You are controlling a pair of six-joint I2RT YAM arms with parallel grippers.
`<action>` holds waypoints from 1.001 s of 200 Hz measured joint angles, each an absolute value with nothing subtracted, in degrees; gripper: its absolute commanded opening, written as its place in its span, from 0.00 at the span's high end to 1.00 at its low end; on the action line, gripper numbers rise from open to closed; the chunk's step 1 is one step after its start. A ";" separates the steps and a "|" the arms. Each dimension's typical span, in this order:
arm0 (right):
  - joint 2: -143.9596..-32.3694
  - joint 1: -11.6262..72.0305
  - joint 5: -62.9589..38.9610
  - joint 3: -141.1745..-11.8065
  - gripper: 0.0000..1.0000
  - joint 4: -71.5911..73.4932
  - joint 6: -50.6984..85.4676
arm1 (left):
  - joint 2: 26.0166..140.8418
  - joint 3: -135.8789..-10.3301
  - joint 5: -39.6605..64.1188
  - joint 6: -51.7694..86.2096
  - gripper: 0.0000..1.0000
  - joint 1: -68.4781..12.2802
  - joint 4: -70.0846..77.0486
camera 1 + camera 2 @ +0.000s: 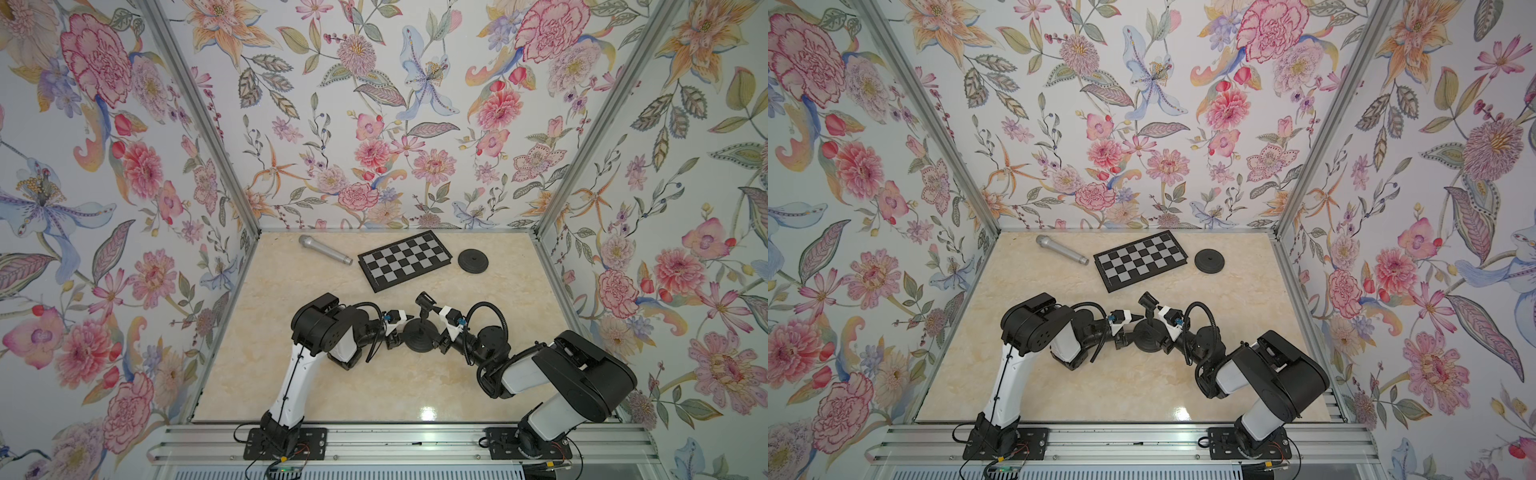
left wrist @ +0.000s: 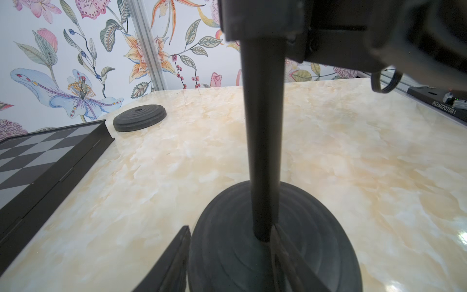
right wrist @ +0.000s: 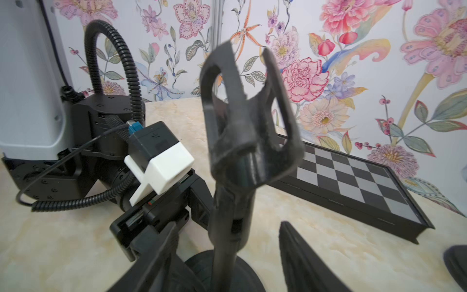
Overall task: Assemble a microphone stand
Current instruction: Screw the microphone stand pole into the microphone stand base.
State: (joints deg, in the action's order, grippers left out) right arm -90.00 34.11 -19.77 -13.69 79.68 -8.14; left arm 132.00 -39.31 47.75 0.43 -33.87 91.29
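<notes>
**Bimanual cell from above, with wrist close-ups.** The stand is at the centre of both top views, on a glossy, cream, marble-patterned table (image 1: 374,386).

- **Stand:** The base (image 1: 417,344) is a matt black disc with concentric stepped rings that rise to a low dome. A slim, round black pole (image 2: 262,151) stands upright in its middle. On top sits a smooth-surfaced, U-shaped black clip (image 3: 247,131), set at an angle.
- **Left gripper (image 2: 230,227):** Its two black wedge-shaped fingers lie low over the base. One is at the disc's rim and the other just beside the foot of the pole. They clamp nothing.
- **Right gripper (image 3: 230,225):** The jaws are parted, with one finger on either side of the pole and a gap on each side, so it grips nothing.
- **Position of the grippers:** In the top views they face each other across the stand, the left one on its left and the right one on its right.
- **Microphone (image 1: 325,249):** A silver cylinder with a mesh ball head lies on its side at the upper left of the table, well apart from the clip.
- **Chessboard (image 1: 405,259):** It lies flat and askew at upper centre, with grey and black squares inside a raised black rim. It sits between the microphone and the spare disc.
- **Spare disc (image 1: 473,261):** A second ringed black disc lies at the upper right of the table.
- **Surroundings:** Floral wallpaper (image 1: 374,104) covers the walls. An aluminium rail (image 1: 395,444) along the lower edge carries both arm mounts.
- **Obstructions:** In the left wrist view the pole and the dark body of the other arm hide part of the far table. In the right wrist view the clip stands in front of the chessboard.
</notes>
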 measured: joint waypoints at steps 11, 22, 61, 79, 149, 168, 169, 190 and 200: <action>-89.23 32.62 -24.36 -15.16 0.37 76.90 -8.84 | 132.00 -39.24 47.72 0.43 0.48 -33.87 91.31; -89.17 31.24 -28.47 -16.51 0.42 74.78 -9.26 | 132.00 -39.27 47.72 0.43 0.48 -33.87 91.29; -89.36 27.42 -36.75 -18.98 0.68 70.87 -9.45 | 132.03 -39.29 47.72 0.49 0.48 -33.87 91.31; -89.38 26.87 -37.80 -19.57 0.79 69.97 -9.23 | 132.14 -39.59 47.90 0.84 0.48 -33.78 91.31; -90.26 30.96 -28.45 -18.41 1.00 73.47 -6.31 | 132.49 -39.75 48.73 1.80 0.48 -33.47 91.42; -91.02 36.14 -16.69 -16.27 1.00 78.08 -5.17 | 132.49 -39.79 48.84 1.93 0.48 -33.41 91.39; -91.07 36.34 -16.27 -16.21 1.00 78.24 -5.15 | 132.49 -39.79 48.84 1.93 0.48 -33.41 91.39; -93.89 45.36 3.36 -14.94 1.00 84.51 -3.95 | 132.46 -39.75 48.86 2.02 0.48 -33.26 91.42; -95.98 49.23 11.94 -14.98 1.00 87.39 -3.22 | 132.49 -39.79 48.80 2.11 0.48 -33.28 91.39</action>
State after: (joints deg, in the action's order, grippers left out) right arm -95.98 49.23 11.94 -14.98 87.39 -3.22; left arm 132.49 -39.79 48.80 2.11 -33.28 91.39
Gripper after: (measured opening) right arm 0.252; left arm 0.519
